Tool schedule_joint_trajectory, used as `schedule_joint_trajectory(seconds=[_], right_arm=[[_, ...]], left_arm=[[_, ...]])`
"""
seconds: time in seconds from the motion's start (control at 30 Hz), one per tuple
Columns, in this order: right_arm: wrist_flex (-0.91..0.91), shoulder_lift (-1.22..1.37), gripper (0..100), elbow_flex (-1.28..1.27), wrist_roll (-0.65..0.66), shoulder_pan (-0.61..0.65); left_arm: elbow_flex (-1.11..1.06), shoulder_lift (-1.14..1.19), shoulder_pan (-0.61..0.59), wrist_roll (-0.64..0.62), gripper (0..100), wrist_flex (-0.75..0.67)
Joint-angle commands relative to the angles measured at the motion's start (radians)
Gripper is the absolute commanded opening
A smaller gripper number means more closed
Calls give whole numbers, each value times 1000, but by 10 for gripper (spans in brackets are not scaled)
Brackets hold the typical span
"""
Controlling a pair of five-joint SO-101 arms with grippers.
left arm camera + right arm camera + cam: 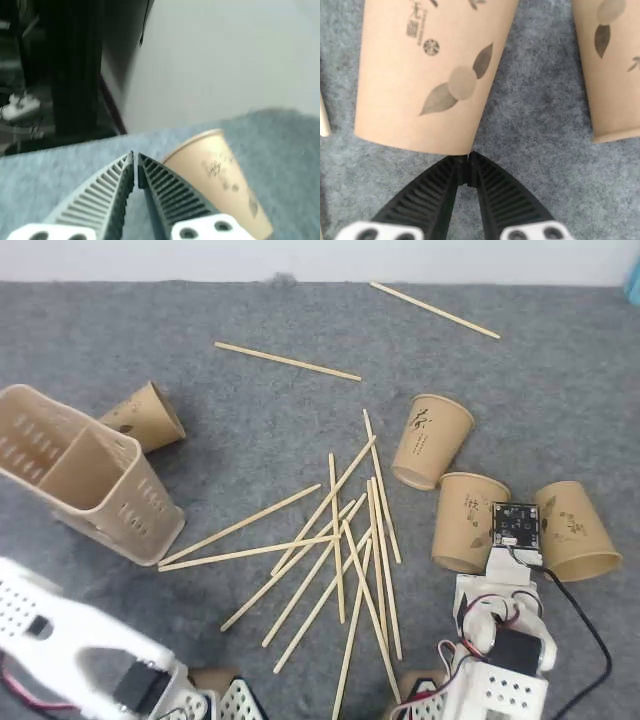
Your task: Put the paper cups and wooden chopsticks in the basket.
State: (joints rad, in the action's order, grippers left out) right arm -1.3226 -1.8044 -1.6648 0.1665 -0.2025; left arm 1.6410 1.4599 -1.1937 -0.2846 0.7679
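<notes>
- The mat (250, 310) is grey and covers the table. All the task's things lie loose on it, so no sorting looks done yet.
- The basket (90, 475) sits tilted at the left with its divided mouth open to view. Nothing shows inside.
- The left arm (80, 650) is at the near edge, below the basket. The left claw (135, 170) is pressed together and empty, pointing past a cup (220, 175) lying just beside it.
- The right arm (500, 640) is at the near edge on the right. The right claw (468, 172) is pressed together and empty. Its tip is at the base of the middle cup (435, 70), but I cannot tell if they touch. It would have to spread before it could grip.
- All four cups lie on their sides. The basket cup (145, 418) touches the basket. The far cup (432, 440), the middle cup and the outer cup (572, 530) cluster on the right. The outer cup's mouth faces the arm, so a finger could probably slip inside.
- The chopsticks (340, 540) lie crossed in a flat heap between the basket and the right-hand cluster. Two strays (287, 361) (434, 309) lie farther off. They are thin and flat on the mat, so they are probably the harder pick.
</notes>
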Motion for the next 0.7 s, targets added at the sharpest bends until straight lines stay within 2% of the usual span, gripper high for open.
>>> schedule_joint_trajectory(seconds=[0.0,0.23,0.53,0.67], right_arm=[[13,-13,8,-18,12,-12],[13,-13,8,-18,12,-12],[13,-13,8,-18,12,-13],[13,-13,8,-18,12,-58]], left_arm=[[-45,-89,29,-29,12,-167],[-67,-146,46,-32,12,-173],[-68,-161,51,-31,12,-256],[-185,-160,83,-29,12,-408]])
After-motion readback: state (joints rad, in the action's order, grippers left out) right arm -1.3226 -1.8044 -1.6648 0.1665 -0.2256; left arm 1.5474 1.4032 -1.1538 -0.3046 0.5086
